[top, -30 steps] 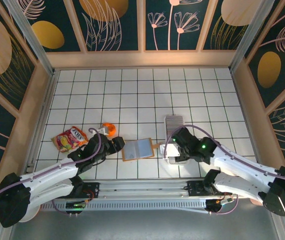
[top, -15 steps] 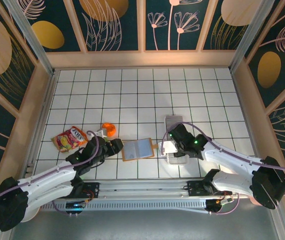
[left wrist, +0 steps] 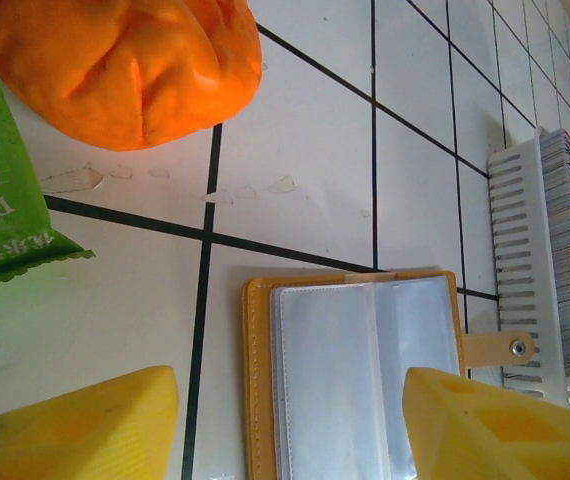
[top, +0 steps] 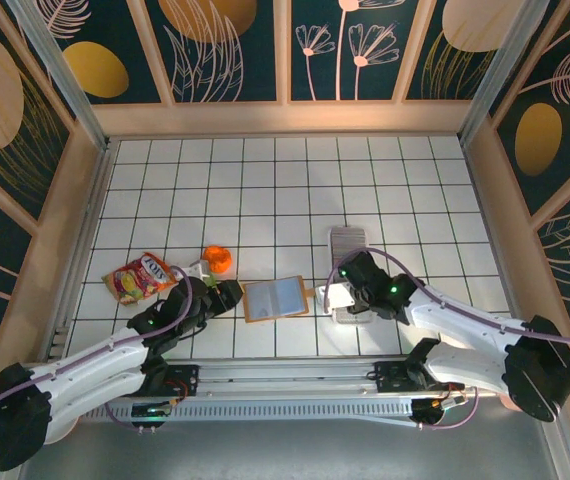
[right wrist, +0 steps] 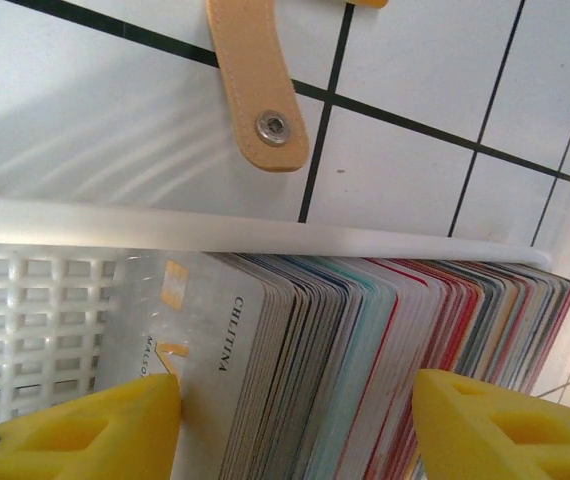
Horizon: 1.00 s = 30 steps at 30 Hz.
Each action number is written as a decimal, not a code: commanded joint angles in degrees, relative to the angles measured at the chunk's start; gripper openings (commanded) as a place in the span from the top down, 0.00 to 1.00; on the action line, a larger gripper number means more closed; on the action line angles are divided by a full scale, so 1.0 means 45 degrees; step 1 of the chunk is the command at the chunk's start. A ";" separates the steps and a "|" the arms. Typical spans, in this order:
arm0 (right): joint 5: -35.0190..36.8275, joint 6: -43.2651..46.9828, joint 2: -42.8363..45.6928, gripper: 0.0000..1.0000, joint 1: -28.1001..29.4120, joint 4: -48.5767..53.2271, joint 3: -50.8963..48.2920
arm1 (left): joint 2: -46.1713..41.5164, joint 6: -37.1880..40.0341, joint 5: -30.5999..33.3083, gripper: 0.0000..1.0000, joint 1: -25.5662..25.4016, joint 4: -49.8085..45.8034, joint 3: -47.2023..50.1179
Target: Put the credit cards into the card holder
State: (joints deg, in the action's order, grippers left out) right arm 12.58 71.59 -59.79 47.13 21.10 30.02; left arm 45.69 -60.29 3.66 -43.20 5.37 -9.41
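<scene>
The card holder (top: 275,298) is seen lying open on the tiled table (top: 265,180), its clasp tab pointed to 3 o'clock. At its 9 o'clock the left gripper (top: 233,293) is held just beside it, fingers spread wide and nothing gripped. At 2 o'clock from the holder, the credit cards (top: 347,243) are stood on edge in a white slotted tray (right wrist: 25,330). The right gripper (right wrist: 295,385) is lowered over the stack, fingers parted wide; contact cannot be told.
</scene>
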 commanded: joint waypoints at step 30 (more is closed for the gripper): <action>0.0231 0.0457 0.1180 0.87 0.0052 0.0857 -0.0327 | 0.0574 -0.0409 -0.0151 0.53 -0.0068 0.0409 0.0133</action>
State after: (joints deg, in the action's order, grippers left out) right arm 11.33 71.64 -55.35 47.35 24.43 29.06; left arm 48.05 -61.39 3.42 -43.20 6.04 -9.41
